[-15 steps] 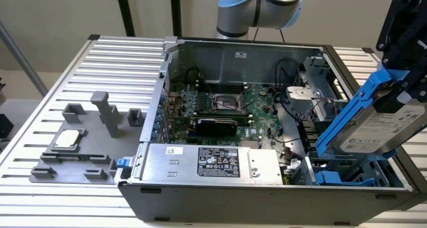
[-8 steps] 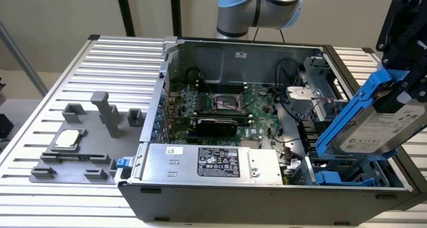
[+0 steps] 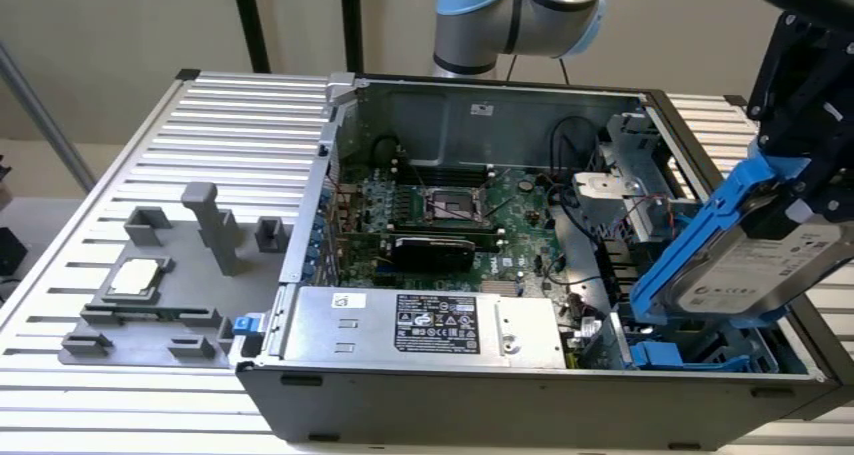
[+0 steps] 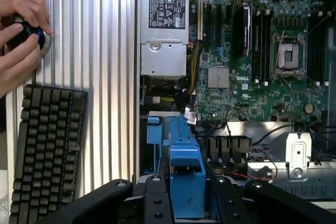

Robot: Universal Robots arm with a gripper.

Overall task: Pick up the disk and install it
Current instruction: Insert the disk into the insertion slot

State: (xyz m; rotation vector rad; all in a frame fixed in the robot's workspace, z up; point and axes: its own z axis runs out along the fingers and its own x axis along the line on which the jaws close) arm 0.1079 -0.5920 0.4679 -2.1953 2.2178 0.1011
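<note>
The gripper (image 3: 797, 200) held the disk (image 3: 750, 265) tight, with its black fingers (image 4: 157, 203) squeezed on the two sides of the blue frame. The disk was up in the air and tipped at a slant, with one end low and one end high. It hung over the end of the open computer case (image 3: 534, 400) at the exterior view's right. Its white label faced out, and the blue frame ran around its edges. Its low end was close to a blue holder (image 3: 663, 355) inside the case, but I could not tell if they touched. In the wrist view, the blue frame of the disk (image 4: 186, 182) sat between the fingers. A silver power box (image 3: 420, 320) lay inside the case at the front. A green board (image 3: 441, 215) lay flat behind it. The case sat on a table (image 3: 227, 125) made of long silver strips. A grey tray (image 3: 134, 320) lay on the table, at the exterior view's left of the case. A small silver chip (image 3: 138, 277) rested on that tray. The arm (image 3: 521, 15) was grey and light blue and stood behind the case. A black keyboard (image 4: 47, 150) lay on the table too. Near it, a person's hands (image 4: 16, 61) held a round dark knob (image 4: 32, 35).
</note>
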